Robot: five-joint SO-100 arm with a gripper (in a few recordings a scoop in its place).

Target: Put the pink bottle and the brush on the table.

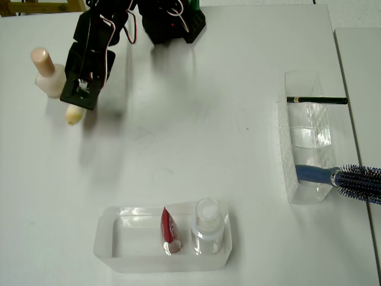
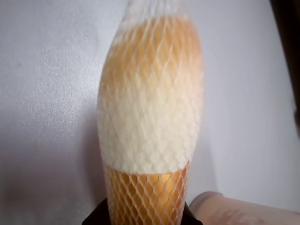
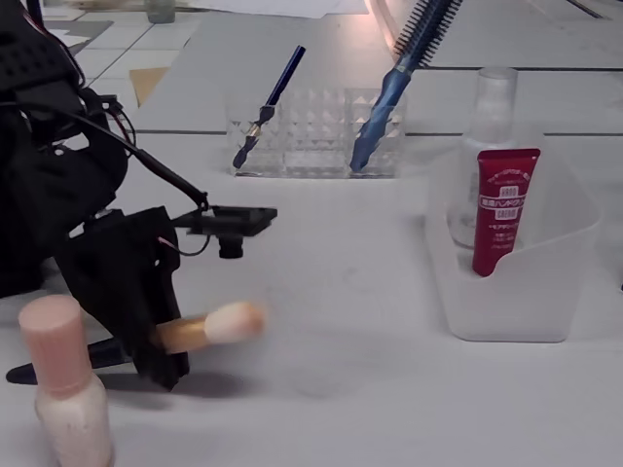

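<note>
The pink bottle [image 1: 44, 74] stands upright on the white table [image 1: 196, 137] at the far left of the overhead view, cap up. In the fixed view the pink bottle [image 3: 63, 389] is at the bottom left. My gripper [image 1: 80, 95] is right beside it and is shut on the brush [image 1: 74, 114]. The cream bristle tip pokes out past the fingers. In the fixed view the brush [image 3: 209, 328] lies nearly level, low over the tabletop, with its black handle end sticking out behind. In the wrist view the netted bristles of the brush [image 2: 150, 103] are up close, and the bottle [image 2: 243, 211] is at the lower right.
A clear tray [image 1: 119, 247] near the front holds a red sachet [image 1: 168, 229] and a clear bottle [image 1: 208, 223]. A second clear tray [image 1: 287, 143] at the right holds a thin black pencil [image 1: 318, 100] and a blue hairbrush [image 1: 351, 177]. The arm's base [image 1: 172, 21] is at the top.
</note>
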